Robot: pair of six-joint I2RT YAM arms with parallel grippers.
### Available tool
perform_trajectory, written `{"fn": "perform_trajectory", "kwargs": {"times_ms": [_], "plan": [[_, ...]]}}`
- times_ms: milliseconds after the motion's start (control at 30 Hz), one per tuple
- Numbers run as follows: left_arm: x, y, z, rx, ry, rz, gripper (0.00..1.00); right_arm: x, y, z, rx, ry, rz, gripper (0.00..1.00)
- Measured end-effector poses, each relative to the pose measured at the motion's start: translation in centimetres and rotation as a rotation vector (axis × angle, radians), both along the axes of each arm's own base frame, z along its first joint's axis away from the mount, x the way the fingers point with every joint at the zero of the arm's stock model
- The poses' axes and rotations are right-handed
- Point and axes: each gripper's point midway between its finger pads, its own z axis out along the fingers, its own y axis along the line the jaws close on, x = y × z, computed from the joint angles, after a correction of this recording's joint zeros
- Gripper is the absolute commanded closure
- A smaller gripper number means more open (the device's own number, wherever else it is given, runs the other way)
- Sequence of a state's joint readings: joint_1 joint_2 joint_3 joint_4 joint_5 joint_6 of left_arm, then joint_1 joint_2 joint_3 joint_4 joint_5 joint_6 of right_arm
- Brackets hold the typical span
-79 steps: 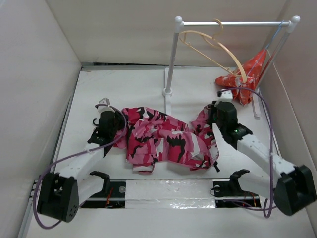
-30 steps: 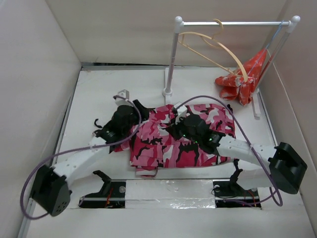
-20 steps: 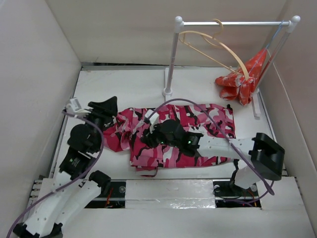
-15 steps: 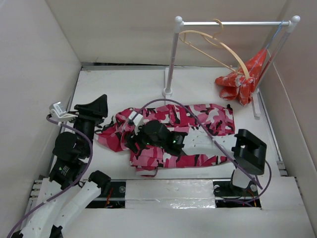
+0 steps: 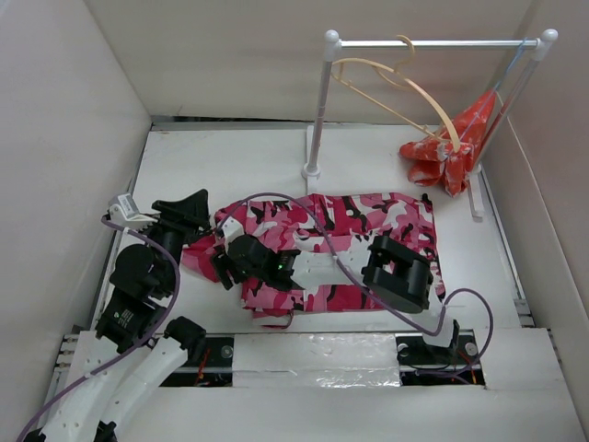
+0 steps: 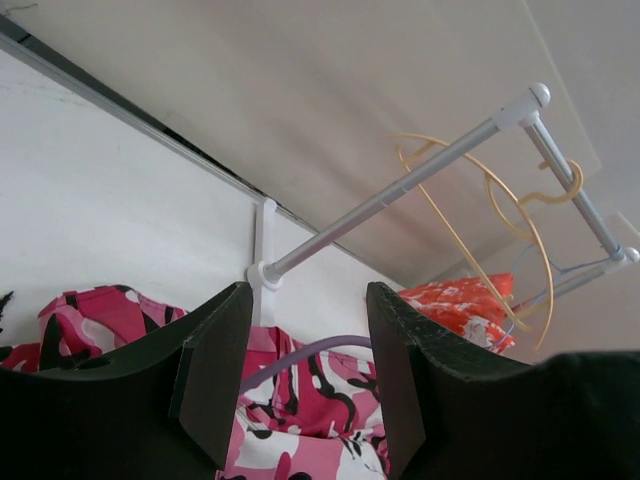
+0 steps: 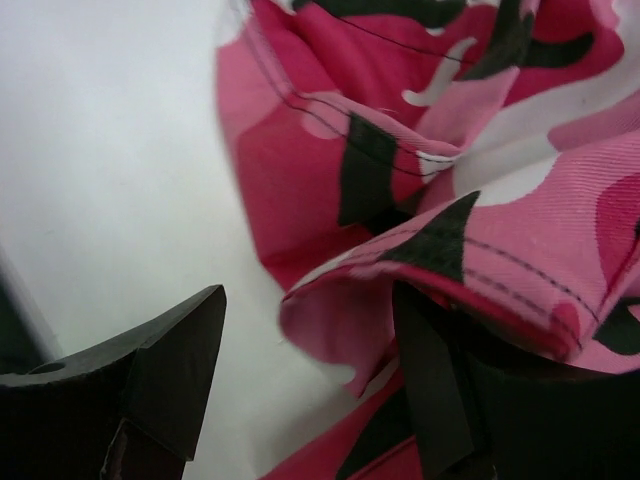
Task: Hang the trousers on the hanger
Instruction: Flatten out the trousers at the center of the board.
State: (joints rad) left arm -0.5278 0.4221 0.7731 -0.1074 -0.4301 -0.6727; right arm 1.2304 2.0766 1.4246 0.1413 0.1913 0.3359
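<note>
The camouflage trousers (image 5: 368, 216) lie spread flat across the table, in pink, red, white and black. The pale wooden hanger (image 5: 398, 90) hangs tilted on the rail at the back and shows again in the left wrist view as the hanger (image 6: 520, 215). My right gripper (image 5: 221, 264) is low at the trousers' left end. Its jaws are open, and a loose fold of the trousers (image 7: 480, 200) lies between them beside one finger (image 7: 430, 380). My left gripper (image 5: 189, 216) is raised left of the cloth, open and holding nothing, looking over the trousers (image 6: 330, 400).
A white rail (image 5: 433, 42) on ball-topped posts stands at the back, its base (image 5: 311, 171) just behind the trousers. A red-orange cloth (image 5: 451, 152) hangs at its right end. A purple cable (image 5: 276, 198) arcs over the trousers. White walls close in both sides.
My right arm has swept left across the trousers to their left end and opened its jaws. My left arm has drawn back to the left and risen off the cloth.
</note>
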Motion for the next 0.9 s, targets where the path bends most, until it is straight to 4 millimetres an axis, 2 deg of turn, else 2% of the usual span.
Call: {"fn": "perform_trajectory", "kwargs": {"times_ms": [67,100,133,167,200,267,300,400,467,567,633,667,733,800,833,900], "plan": [[0.0,-0.1,-0.2,0.006,0.004,-0.004,0.54,0.6,0.0,-1.1,-0.023,0.01,-0.04,0.29],[0.0,-0.1,-0.3,0.007,0.006,-0.006,0.54,0.9,0.0,-1.4,-0.028,0.011,-0.062,0.34],[0.1,-0.2,-0.5,0.009,0.009,-0.009,0.54,1.2,0.0,-1.6,-0.03,0.008,-0.083,0.44],[0.1,-0.3,-0.8,0.012,0.012,-0.012,0.54,1.4,-0.1,-1.8,-0.031,0.006,-0.1,0.6],[0.1,-0.4,-1.1,0.015,0.017,-0.015,0.54,1.7,-0.2,-1.7,-0.026,0.006,-0.116,0.8],[0.2,-0.4,-1.5,0.02,0.026,-0.017,0.54,2.3,0.0,-1.0,0.02,0.005,-0.14,0.96],[0.2,-0.5,-1.6,0.021,0.027,-0.017,0.54,2.4,-0.3,-1.0,0.026,0.004,-0.142,1.0],[0.3,-0.5,-1.8,0.022,0.03,-0.02,0.54,3.0,-1.1,1.2,0.131,0.012,-0.107,1.0],[0.3,-0.6,-1.9,0.022,0.032,-0.022,0.54,3.9,-2.2,4.2,0.229,0.027,-0.082,1.0],[0.3,-0.8,-1.8,0.02,0.029,-0.032,0.54,7.2,-5.5,12.5,0.491,0.026,-0.066,1.0],[0.4,-1.1,-1.8,0.017,0.027,-0.042,0.54,10.4,-9.9,18.5,0.675,-0.019,-0.093,1.0],[0.6,-1.3,-1.9,0.018,0.031,-0.046,0.54,11.7,-12.4,20.7,0.744,-0.045,-0.116,1.0],[1.1,-1.9,-2.1,0.024,0.043,-0.065,0.53,14.2,-17.4,22.9,0.83,-0.09,-0.193,1.0],[2.0,-3.0,-3.0,0.042,0.073,-0.09,0.53,15.4,-20.4,22.2,0.861,-0.087,-0.253,1.0],[2.5,-3.6,-3.6,0.054,0.094,-0.104,0.53,15.6,-21.2,20.8,0.861,-0.063,-0.277,1.0],[3.8,-5.0,-5.2,0.082,0.148,-0.137,0.53,15.5,-22.0,15.7,0.812,0.034,-0.331,1.0]]}}
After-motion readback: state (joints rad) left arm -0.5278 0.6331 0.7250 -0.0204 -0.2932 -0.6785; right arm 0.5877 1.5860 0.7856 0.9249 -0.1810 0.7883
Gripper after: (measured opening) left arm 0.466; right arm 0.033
